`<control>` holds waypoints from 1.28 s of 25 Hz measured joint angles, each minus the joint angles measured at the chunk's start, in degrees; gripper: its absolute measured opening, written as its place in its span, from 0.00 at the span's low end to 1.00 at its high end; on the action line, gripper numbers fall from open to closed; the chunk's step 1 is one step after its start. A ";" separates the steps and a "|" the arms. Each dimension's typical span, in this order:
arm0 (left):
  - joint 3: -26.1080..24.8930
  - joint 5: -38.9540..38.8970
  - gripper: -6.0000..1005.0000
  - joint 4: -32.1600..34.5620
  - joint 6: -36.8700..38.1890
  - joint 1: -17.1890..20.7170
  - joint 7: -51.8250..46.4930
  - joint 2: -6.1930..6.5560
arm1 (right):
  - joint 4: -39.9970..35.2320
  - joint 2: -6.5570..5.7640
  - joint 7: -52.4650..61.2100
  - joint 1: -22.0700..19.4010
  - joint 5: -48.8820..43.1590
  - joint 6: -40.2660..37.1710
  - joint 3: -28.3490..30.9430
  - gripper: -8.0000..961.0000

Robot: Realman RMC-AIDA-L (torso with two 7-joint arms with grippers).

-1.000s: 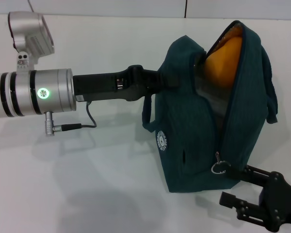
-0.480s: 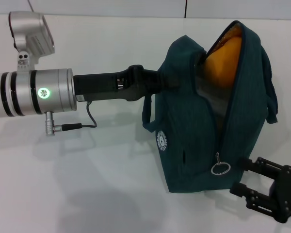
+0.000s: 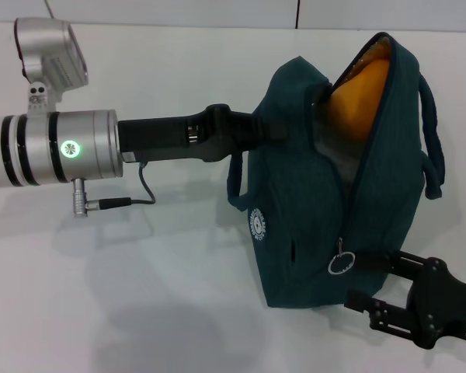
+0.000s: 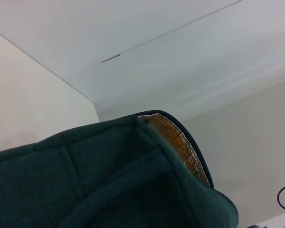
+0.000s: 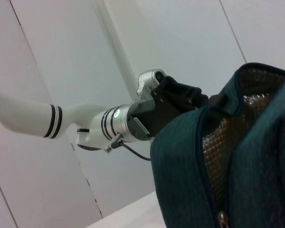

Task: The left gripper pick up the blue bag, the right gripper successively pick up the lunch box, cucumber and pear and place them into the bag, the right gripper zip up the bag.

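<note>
One blue bag (image 3: 311, 210) gapes open, unzipped.

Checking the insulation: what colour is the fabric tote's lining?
Silver foil lining tinted orange inside the teal-blue bag; right wrist view.

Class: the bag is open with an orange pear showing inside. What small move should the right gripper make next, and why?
Probably close on the ring zip pull: the right gripper sits open beside it at the zipper's low end, the blue bag gapes around the pear, and the left gripper steadies it.
</note>
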 joint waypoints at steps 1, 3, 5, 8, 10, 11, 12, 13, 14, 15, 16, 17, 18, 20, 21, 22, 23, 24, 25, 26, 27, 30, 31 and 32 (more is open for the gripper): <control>0.00 0.00 0.04 0.00 0.00 -0.04 0.02 0.00 | 0.00 0.01 0.01 0.16 0.02 0.03 0.03 0.68; 0.00 0.01 0.04 0.00 0.00 -0.10 0.07 0.00 | 0.00 0.03 0.03 0.47 0.02 0.18 0.03 0.68; -0.01 0.01 0.04 0.00 0.01 -0.19 0.08 0.00 | 0.00 0.08 0.07 0.90 -0.07 0.36 -0.09 0.68; -0.03 0.02 0.04 0.00 0.00 -0.23 0.10 0.00 | 0.00 0.15 0.10 1.58 -0.20 0.40 -0.65 0.68; -0.03 0.02 0.04 0.00 0.01 -0.22 0.10 0.00 | 0.00 0.20 0.11 1.83 -0.21 0.47 -1.05 0.68; -0.03 0.02 0.04 0.00 0.03 -0.18 0.11 0.00 | 0.00 0.23 0.12 1.85 -0.17 0.63 -1.19 0.68; -0.03 0.02 0.04 0.00 0.05 -0.13 0.11 0.00 | 0.00 0.26 0.12 1.85 -0.08 0.78 -1.25 0.68; -0.03 0.02 0.04 0.00 0.08 -0.05 0.11 0.00 | 0.00 0.28 0.13 1.82 0.07 0.85 -1.18 0.68; -0.03 0.02 0.04 0.00 0.09 0.01 0.12 0.00 | -0.02 0.28 0.13 1.78 0.21 0.87 -1.06 0.68; -0.03 0.02 0.04 0.00 0.09 0.05 0.12 0.00 | -0.09 0.28 0.13 1.74 0.29 0.87 -1.00 0.68; -0.03 0.02 0.04 0.00 0.09 0.07 0.13 0.00 | -0.22 0.28 0.13 1.74 0.35 0.89 -1.00 0.68; -0.03 0.02 0.04 0.00 0.09 0.07 0.13 0.00 | -0.33 0.30 0.13 1.82 0.38 0.96 -1.08 0.68; -0.03 0.02 0.04 0.00 0.09 0.06 0.13 0.00 | -0.42 0.34 0.13 1.96 0.38 1.08 -1.18 0.68; -0.05 0.02 0.04 0.00 0.09 0.05 0.13 0.00 | -0.45 0.55 0.16 2.50 0.25 1.27 -1.69 0.68; -0.09 0.02 0.04 0.00 0.09 0.05 0.13 0.00 | -0.45 0.61 0.18 2.56 0.23 1.27 -1.86 0.68; -0.12 0.02 0.04 0.00 0.10 0.05 0.13 0.00 | -0.46 0.63 0.20 2.49 0.28 1.21 -1.92 0.68; -0.13 0.02 0.04 0.00 0.10 0.06 0.13 0.00 | -0.45 0.59 0.22 2.12 0.54 1.08 -1.92 0.68; -0.16 0.00 0.04 0.00 0.10 0.08 0.13 0.00 | -0.46 0.51 0.22 1.61 0.98 0.94 -1.78 0.68; -0.18 -0.02 0.04 0.00 0.11 0.08 0.13 0.00 | -0.46 0.47 0.22 1.35 1.29 0.85 -1.71 0.68; -0.18 -0.02 0.04 0.00 0.12 0.09 0.13 0.00 | -0.50 0.36 0.22 0.90 2.02 0.80 -1.70 0.68; -0.19 -0.03 0.04 0.00 0.15 0.09 0.13 0.00 | -0.49 0.32 0.22 0.72 2.35 0.79 -1.70 0.68; -0.21 -0.04 0.04 0.00 0.17 0.11 0.13 0.00 | -0.30 0.40 0.22 0.77 2.73 1.31 -1.69 0.68; -0.21 -0.04 0.04 0.00 0.17 0.10 0.13 0.00 | -0.25 0.45 0.22 0.93 2.75 1.48 -1.73 0.68; -0.21 -0.04 0.04 0.00 0.17 0.06 0.13 0.00 | -0.20 0.53 0.23 1.22 2.75 1.73 -1.84 0.68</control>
